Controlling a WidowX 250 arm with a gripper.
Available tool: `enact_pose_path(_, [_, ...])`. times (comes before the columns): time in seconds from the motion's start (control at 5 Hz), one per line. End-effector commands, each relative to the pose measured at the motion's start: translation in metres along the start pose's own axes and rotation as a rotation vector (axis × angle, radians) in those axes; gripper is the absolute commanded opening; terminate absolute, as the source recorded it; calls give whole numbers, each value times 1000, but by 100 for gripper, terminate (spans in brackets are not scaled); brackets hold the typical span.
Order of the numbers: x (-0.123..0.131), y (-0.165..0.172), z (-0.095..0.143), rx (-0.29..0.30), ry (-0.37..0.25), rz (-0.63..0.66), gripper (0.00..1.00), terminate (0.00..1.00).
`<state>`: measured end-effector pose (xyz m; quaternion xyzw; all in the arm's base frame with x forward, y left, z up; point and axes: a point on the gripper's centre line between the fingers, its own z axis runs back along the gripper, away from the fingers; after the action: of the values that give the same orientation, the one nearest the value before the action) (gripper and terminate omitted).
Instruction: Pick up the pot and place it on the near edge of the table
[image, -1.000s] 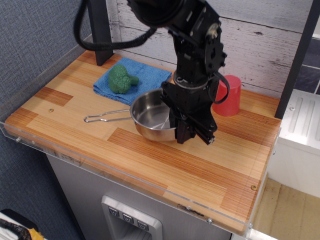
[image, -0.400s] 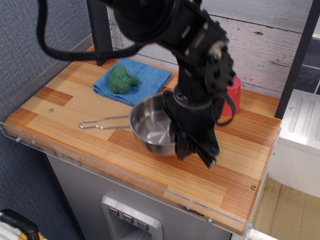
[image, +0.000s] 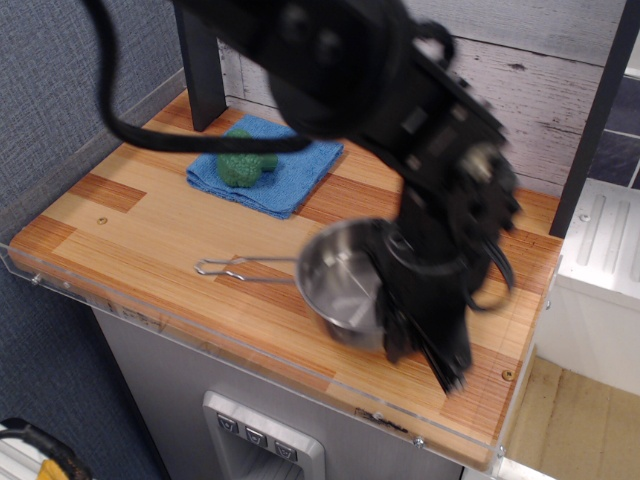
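Note:
The pot (image: 342, 285) is a shallow shiny steel pan whose thin wire handle (image: 245, 268) points left. It hangs over the near-right part of the striped wooden table (image: 130, 215), close to the near edge. My black gripper (image: 392, 322) is shut on the pot's right rim and comes down from above. The arm is motion-blurred. I cannot tell whether the pot touches the wood or hangs just above it.
A blue cloth (image: 285, 168) with a green broccoli (image: 245, 165) on it lies at the back left. A clear acrylic rim (image: 200, 335) runs along the near edge. A dark post (image: 200, 60) stands at the back left. The arm hides the back right.
My gripper has carried the pot from the middle of the table toward the near-right edge. The arm now covers the red cup that showed at the back right.

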<state>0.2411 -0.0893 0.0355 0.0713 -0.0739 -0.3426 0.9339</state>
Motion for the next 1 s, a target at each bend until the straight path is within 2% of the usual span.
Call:
enact_pose_path(0.0, [5, -24, 6, -3, -56, -113, 0, 0])
enact_pose_path(0.6, [7, -27, -6, -17, -25, -162, 0, 0])
enact_pose_path(0.8, [9, -29, -8, -26, -19, -168, 100, 0])
